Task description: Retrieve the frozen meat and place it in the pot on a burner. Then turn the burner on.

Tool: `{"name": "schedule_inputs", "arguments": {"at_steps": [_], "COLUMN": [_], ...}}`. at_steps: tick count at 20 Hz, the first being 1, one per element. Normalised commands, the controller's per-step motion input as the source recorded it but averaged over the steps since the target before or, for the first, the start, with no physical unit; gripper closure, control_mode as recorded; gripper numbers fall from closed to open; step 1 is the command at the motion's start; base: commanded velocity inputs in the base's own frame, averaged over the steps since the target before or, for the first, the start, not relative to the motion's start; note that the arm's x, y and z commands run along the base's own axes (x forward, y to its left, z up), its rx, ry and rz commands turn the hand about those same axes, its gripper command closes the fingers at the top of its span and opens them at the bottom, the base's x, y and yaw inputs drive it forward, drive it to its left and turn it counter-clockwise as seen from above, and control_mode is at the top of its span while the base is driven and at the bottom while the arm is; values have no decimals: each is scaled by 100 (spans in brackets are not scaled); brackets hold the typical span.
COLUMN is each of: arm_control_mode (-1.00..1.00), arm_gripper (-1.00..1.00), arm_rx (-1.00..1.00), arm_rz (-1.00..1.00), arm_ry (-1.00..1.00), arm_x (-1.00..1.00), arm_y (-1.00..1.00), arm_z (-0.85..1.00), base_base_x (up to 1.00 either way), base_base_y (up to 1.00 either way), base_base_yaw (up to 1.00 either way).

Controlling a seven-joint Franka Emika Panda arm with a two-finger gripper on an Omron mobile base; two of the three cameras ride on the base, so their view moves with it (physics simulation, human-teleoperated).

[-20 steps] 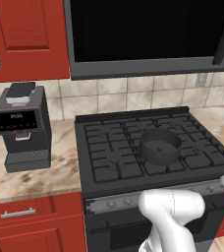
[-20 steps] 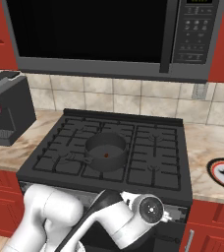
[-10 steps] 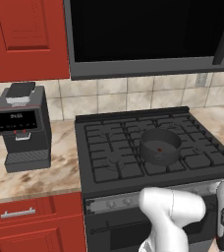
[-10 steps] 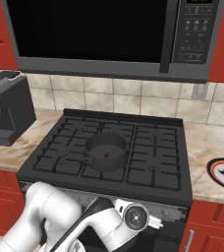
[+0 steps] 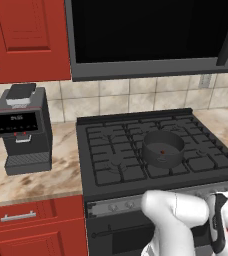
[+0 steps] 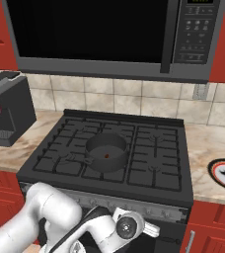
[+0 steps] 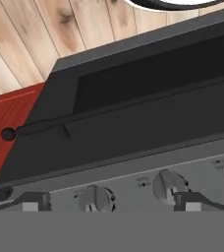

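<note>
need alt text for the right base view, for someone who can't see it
A round, shallow, dark grey metal pot sits on a black gas stove with a tiny dark red lump of meat inside. A black microwave hangs above, and the white robot arm bends low before the stove's front.
</note>
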Motion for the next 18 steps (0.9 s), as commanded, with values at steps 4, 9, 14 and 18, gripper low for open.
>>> {"name": "schedule_inputs", "arguments": {"at_steps": [4,9,14,18], "arm_control_mode": [-100,-100,-100,-100], "arm_gripper": [-100,-100,-100,-100], "arm_rx": [1,8,38,91], "arm_rz": [11,14,7,-23], "arm_ry": [13,4,-3,-25], "arm_x": [0,0,-6,-9], "arm_y": [-48,-30,-49,-66], "arm_z": [43,93,78,44], "base_base_x": [0,0,0,0], "base_base_y": [0,0,0,0], "base_base_yaw": [0,0,0,0]}}
